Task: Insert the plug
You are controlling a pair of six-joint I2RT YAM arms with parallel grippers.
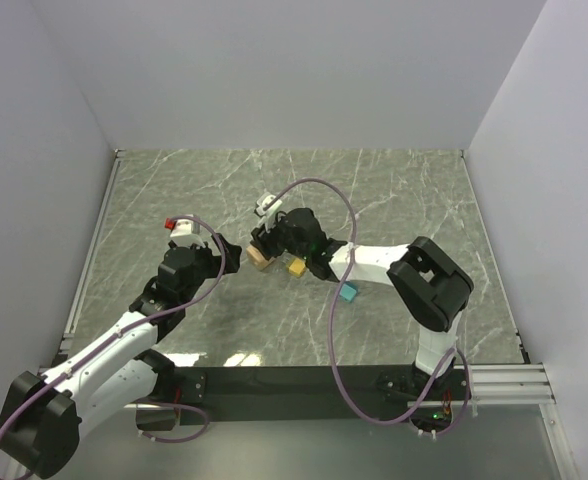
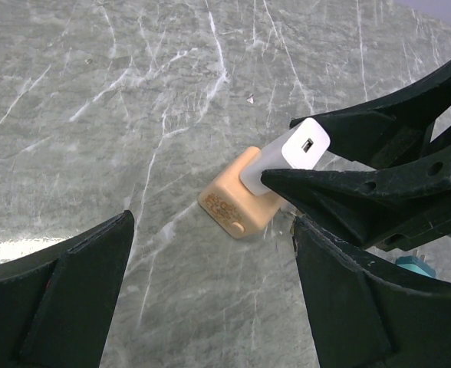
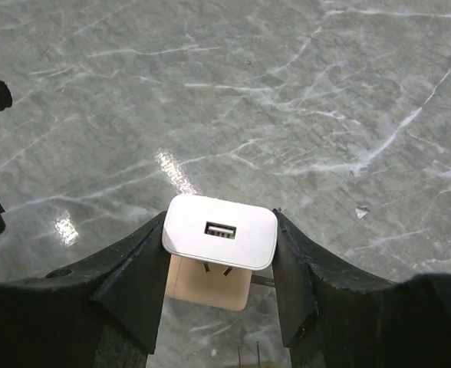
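The white plug [image 3: 219, 241], clamped by the right gripper [image 3: 220, 227], is aligned on the tan socket [image 3: 205, 288], prongs [image 3: 209, 268] exposed; seating is judged incomplete.

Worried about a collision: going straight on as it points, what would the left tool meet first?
Likely the peach plastic socket block, just before the white USB charger plug held in the right tool; depth is unclear.

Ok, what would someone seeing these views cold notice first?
The white charger plug, clamped in the right gripper at mid-table, its prongs showing where it meets a tan socket block on the marble table. Next, the left gripper, jaws wide, facing that block. A yellow cube and a teal cube sit by the right arm.
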